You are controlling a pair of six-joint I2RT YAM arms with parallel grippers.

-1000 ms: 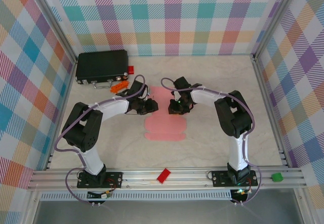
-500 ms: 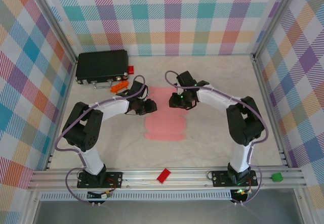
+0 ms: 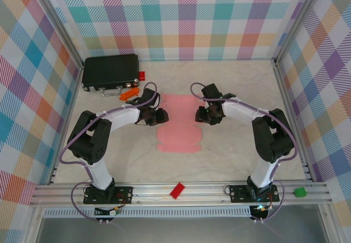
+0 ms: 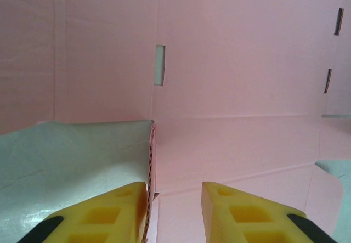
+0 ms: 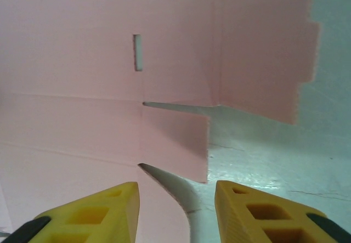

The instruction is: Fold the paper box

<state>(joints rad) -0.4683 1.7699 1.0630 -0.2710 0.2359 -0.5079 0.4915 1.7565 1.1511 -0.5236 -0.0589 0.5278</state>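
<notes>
The paper box (image 3: pixel 178 136) is a flat pale-pink die-cut sheet lying in the middle of the table. My left gripper (image 3: pixel 163 117) sits at its left edge, low over the sheet. In the left wrist view the gripper (image 4: pixel 174 213) is open. A raised flap edge (image 4: pixel 151 160) stands on end against the inner face of the left finger (image 4: pixel 104 215), with pink card (image 4: pixel 230 62) ahead. My right gripper (image 3: pixel 202 114) is at the sheet's right edge, open. In the right wrist view the gripper (image 5: pixel 176 213) has the sheet's tabs (image 5: pixel 175 144) lying flat beyond it and nothing between the fingers.
A black case (image 3: pixel 109 72) lies at the back left with a small red block (image 3: pixel 141 75) and an orange piece (image 3: pixel 130 93) beside it. A red block (image 3: pixel 177 190) and a green block (image 3: pixel 299 192) rest on the front rail. Plaid walls enclose the table.
My right gripper has drawn back to the right, from over the sheet's upper middle to its right edge, and its jaws have widened. The left gripper has stayed in place.
</notes>
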